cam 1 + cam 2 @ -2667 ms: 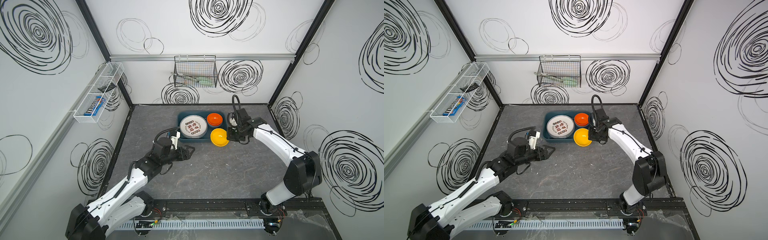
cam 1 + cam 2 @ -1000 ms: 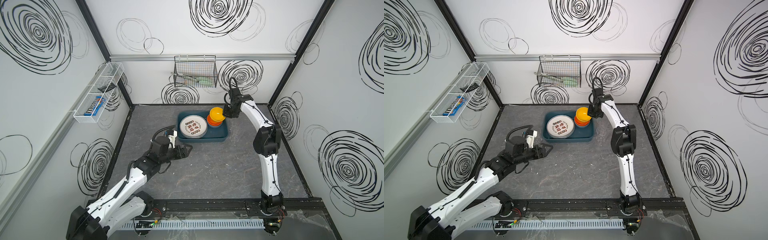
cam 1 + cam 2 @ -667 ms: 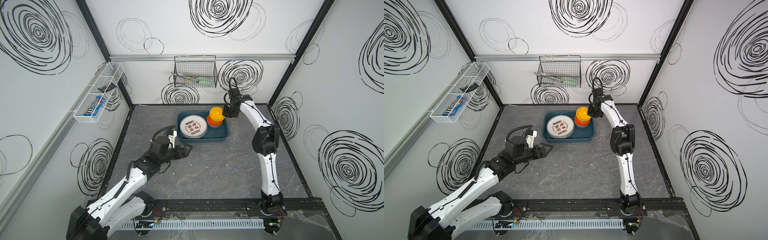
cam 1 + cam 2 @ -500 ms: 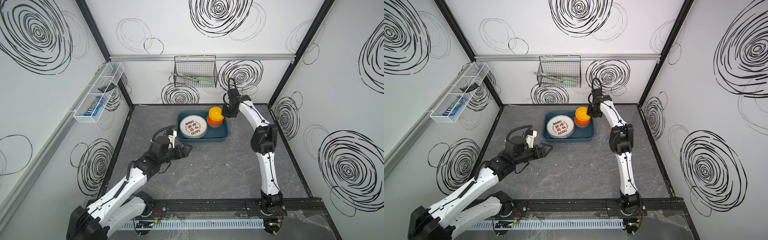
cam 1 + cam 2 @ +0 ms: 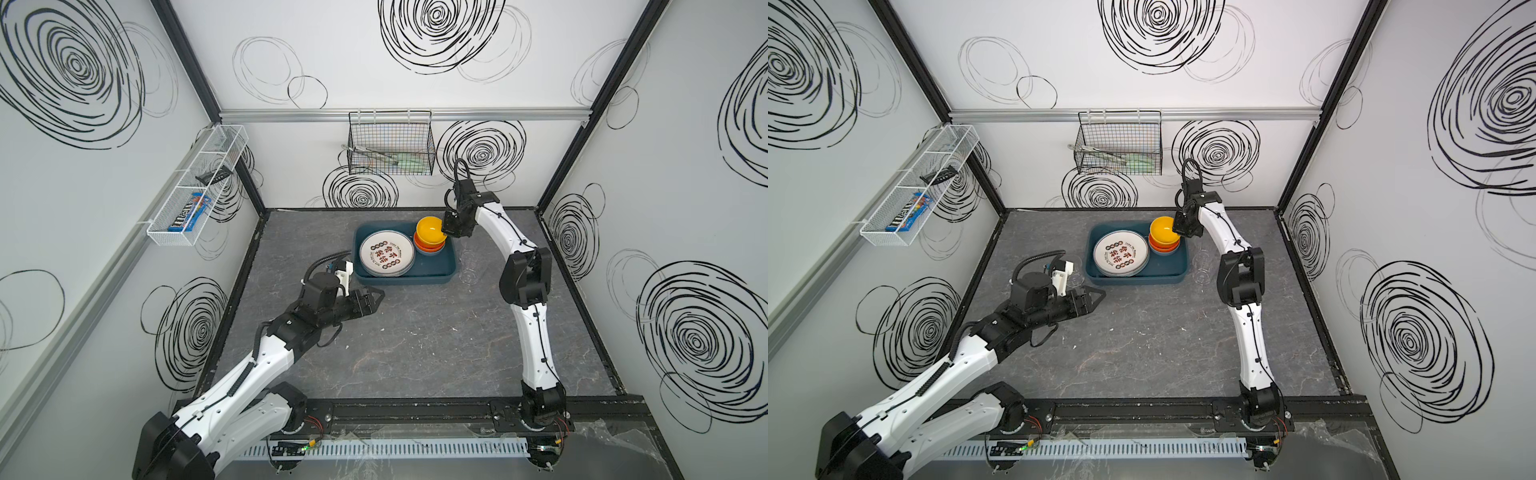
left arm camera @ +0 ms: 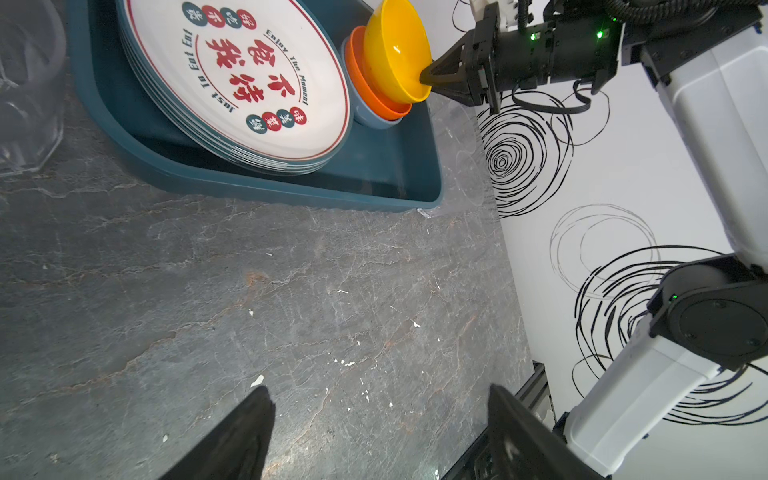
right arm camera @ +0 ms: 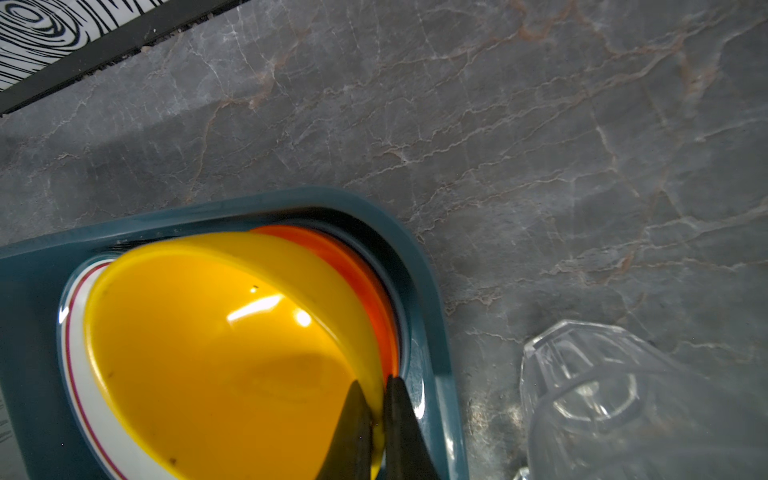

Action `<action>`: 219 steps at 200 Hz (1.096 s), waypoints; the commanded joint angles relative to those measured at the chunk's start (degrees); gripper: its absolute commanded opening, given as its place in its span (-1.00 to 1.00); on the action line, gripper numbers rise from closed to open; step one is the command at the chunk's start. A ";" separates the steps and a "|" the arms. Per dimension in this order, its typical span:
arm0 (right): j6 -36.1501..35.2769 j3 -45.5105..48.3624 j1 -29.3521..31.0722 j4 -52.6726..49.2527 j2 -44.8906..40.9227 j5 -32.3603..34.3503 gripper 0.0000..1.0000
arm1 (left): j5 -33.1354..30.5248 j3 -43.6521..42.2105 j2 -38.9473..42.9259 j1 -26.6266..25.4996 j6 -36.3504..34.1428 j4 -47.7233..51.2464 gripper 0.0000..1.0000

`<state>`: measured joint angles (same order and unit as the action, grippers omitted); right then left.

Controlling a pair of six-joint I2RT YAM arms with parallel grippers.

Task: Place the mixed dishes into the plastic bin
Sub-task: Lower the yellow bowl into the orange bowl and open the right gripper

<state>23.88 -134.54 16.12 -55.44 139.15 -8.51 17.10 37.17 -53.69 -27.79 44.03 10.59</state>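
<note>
Top and wrist views of the table (image 5: 415, 332). The teal bin (image 5: 415, 277) stands near the table's back edge, about midway along it. In its left half you see a stack of white plates (image 5: 386, 254) with red and dark characters, in both top views. In its back right corner sits a nest of bowls: a blue bowl (image 6: 370, 118) lowest, an orange bowl (image 6: 374, 99) in it, and a yellow bowl (image 5: 429, 228) uppermost, tilted, with its lower side in the orange one. Your right gripper (image 7: 374, 415) is clenched on the yellow bowl's rim, one finger inside the bowl and one outside, on the side toward the bin's right wall. Your left gripper (image 6: 378, 399) is released, its jaws wide apart and empty, over bare table just in front of the bin's front left corner. One clear cup (image 7: 602, 395) stands on the table just beside the bin's right wall; another clear cup (image 6: 25, 83) stands on the table near the bin's left wall.
</note>
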 commanded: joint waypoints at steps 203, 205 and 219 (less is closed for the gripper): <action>-0.41 -2.37 1.44 0.95 1.45 2.05 -0.58 | 0.41 -1.22 0.44 0.49 0.55 -2.02 0.68; -0.41 -2.39 1.45 0.95 1.33 2.09 -0.57 | 0.39 -1.22 0.50 0.51 0.54 -1.99 0.68; -0.54 -2.39 1.52 0.99 0.52 2.19 -0.56 | 0.22 -1.14 0.76 0.55 0.53 -1.89 0.68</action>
<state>23.70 -135.04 17.06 -54.48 141.18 -7.16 17.32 36.42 -53.67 -27.77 44.23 10.50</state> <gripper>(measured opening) 0.214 0.842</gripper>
